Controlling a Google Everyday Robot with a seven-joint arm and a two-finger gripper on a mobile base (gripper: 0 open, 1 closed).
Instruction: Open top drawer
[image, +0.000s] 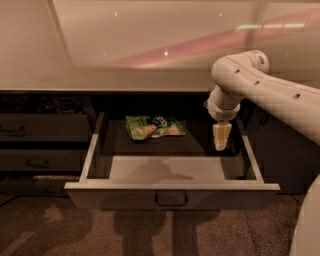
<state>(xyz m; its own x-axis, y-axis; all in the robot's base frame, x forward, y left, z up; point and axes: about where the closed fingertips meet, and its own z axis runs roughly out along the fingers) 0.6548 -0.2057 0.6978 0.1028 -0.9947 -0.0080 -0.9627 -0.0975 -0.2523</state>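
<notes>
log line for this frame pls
top drawer: pulled open | gripper: over drawer's right interior, clear of handle | contents: green snack bag at back

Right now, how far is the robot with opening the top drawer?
Done: the top drawer stands pulled well out, showing its pale floor and a green snack bag at the back.
In hand: the gripper hangs over the drawer's right side, away from the handle.
Left: probably nothing on the drawer itself, only drawing the arm clear.
</notes>
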